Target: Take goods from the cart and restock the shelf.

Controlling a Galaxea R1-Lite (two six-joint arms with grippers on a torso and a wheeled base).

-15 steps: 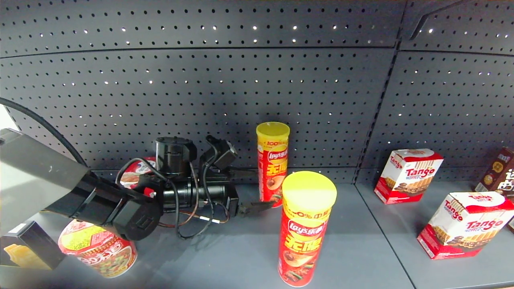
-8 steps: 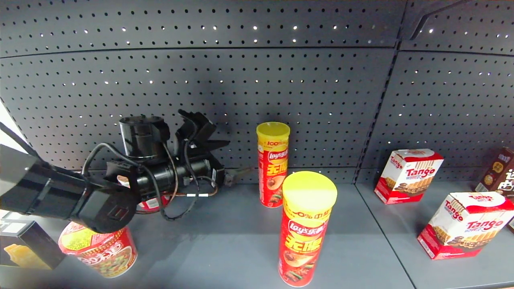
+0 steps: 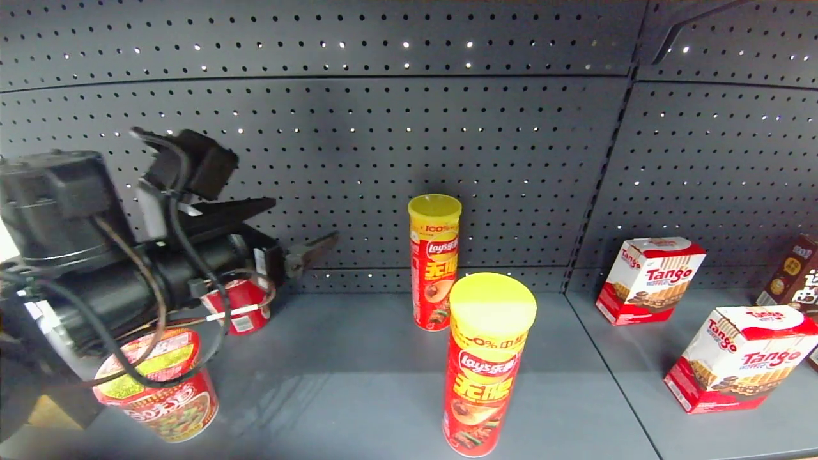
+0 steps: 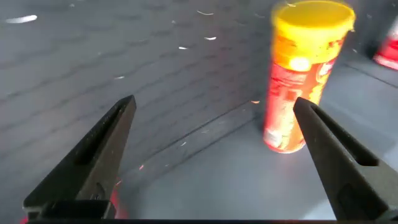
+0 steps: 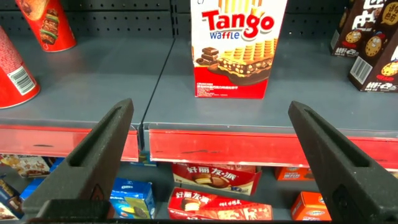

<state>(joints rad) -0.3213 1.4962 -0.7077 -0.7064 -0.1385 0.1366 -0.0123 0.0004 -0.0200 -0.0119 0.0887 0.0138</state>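
I am seeing two red, yellow-lidded cans mid-frame: rear can (image 3: 434,262), front can (image 3: 489,364); left jaws and right jaws are gaping, empty.

Rear chip can (image 3: 434,262) by the back edge of the shelf (image 3: 358,396), front chip can (image 3: 487,364) just before it, noodle cups (image 3: 160,390) toward left edge, wafer boxes (image 3: 648,278) toward right edge

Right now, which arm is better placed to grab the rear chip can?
Left. The left jaws are open and empty over the shelf, aimed at that can; the right jaws face the waffle box from beyond the front edge.
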